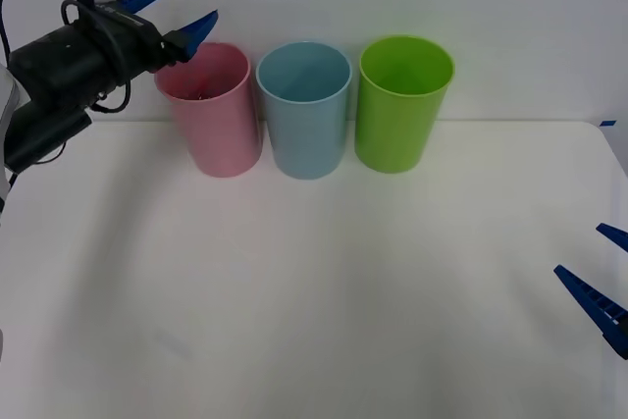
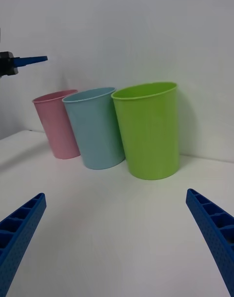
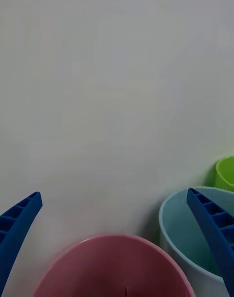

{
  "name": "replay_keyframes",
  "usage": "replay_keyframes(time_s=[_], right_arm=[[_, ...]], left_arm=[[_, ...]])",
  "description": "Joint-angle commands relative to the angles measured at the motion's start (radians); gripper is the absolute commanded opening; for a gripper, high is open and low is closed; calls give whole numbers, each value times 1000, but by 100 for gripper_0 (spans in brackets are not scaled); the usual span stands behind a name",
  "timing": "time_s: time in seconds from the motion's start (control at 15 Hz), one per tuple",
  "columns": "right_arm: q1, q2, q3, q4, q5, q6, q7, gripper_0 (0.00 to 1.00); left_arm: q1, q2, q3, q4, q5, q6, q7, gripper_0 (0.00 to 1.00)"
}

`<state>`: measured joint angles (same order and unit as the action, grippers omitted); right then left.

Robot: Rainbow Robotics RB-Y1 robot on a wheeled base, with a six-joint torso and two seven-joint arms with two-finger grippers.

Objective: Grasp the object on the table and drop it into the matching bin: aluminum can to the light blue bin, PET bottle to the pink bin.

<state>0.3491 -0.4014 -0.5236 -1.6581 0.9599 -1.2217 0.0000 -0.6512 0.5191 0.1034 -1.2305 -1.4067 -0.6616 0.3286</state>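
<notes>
- L gripper [image 1: 177, 12]: blue ribbed fingers spread, empty, above rim of tall round pink plastic bin [image 1: 211, 110] at 11 o'clock.
- Bottle: something dark, indistinct inside pink bin; can't confirm.
- R gripper [image 1: 601, 277]: fingers apart, at 4 o'clock over white tabletop [image 1: 294, 291].

A plain pink is seen on the pink bin [image 1: 214, 115], with no marking on its smooth wall. A pale blue is shown by the light blue bin [image 1: 306, 115], and a bright lime green by the lime green bin [image 1: 400, 110]; both are unpatterned. The surface [image 1: 294, 291] is matte white. The left pincer [image 1: 177, 15] is tipped with blue ribbed fingers on a black wrist, and the same blue ribbing is seen on the right pincer [image 1: 608, 277]
</notes>
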Motion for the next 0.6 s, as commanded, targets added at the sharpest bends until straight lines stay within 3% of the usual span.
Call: replay_keyframes(time_s=[0.07, 0.33, 0.6], right_arm=[[0, 0, 0, 0, 0, 0, 0, 100], [0, 0, 0, 0, 0, 0, 0, 100], [0, 0, 0, 0, 0, 0, 0, 100]], left_arm=[[56, 58, 1, -20, 92, -24, -19, 100], [194, 148, 12, -104, 233, -21, -37, 100], [343, 190, 64, -195, 325, -26, -63, 100]])
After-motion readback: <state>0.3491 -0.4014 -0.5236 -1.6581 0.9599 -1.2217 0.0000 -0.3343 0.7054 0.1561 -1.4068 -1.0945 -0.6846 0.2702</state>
